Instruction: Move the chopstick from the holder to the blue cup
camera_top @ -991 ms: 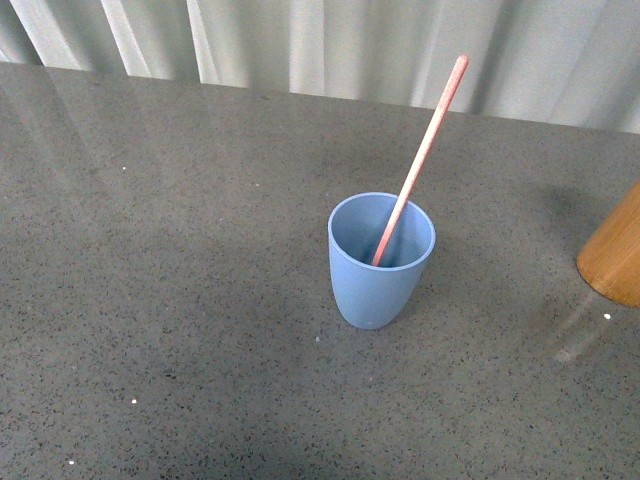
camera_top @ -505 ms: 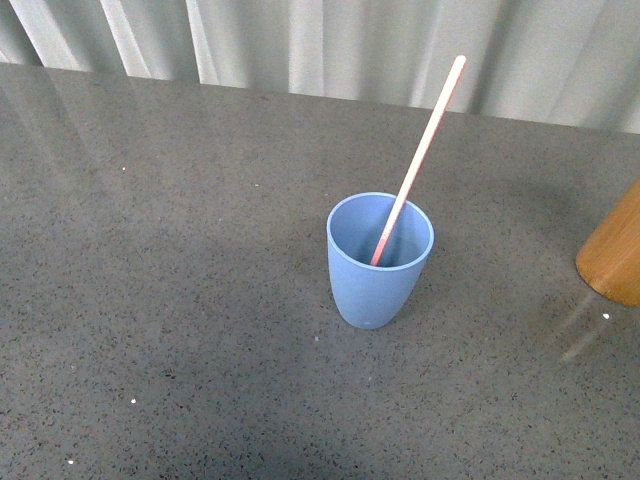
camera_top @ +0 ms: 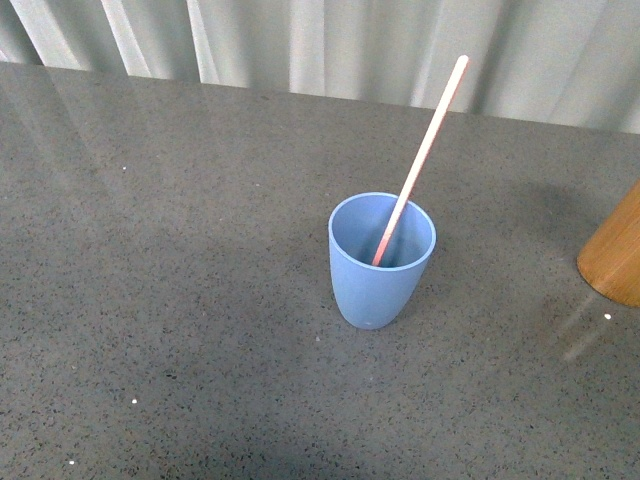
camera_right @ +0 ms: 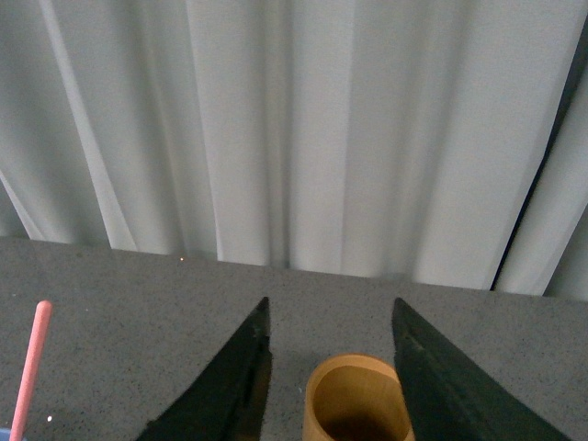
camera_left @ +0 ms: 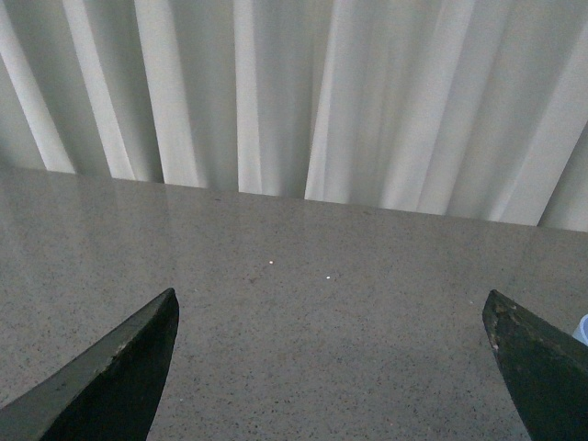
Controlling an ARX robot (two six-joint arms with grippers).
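Note:
The blue cup (camera_top: 381, 260) stands upright in the middle of the grey table in the front view. One pale pink chopstick (camera_top: 422, 155) stands in it, leaning up and to the right. The orange-brown holder (camera_top: 613, 250) is at the right edge, partly cut off. In the right wrist view the holder (camera_right: 356, 401) shows its open mouth, which looks empty, below and between the tips of my open right gripper (camera_right: 331, 312); the chopstick's top (camera_right: 31, 367) shows at the side. My left gripper (camera_left: 331, 308) is open and empty over bare table. Neither gripper shows in the front view.
The grey speckled table (camera_top: 160, 250) runs back to a white pleated curtain (camera_top: 330, 40). A sliver of pale blue, probably the cup's rim (camera_left: 582, 329), shows at the edge of the left wrist view.

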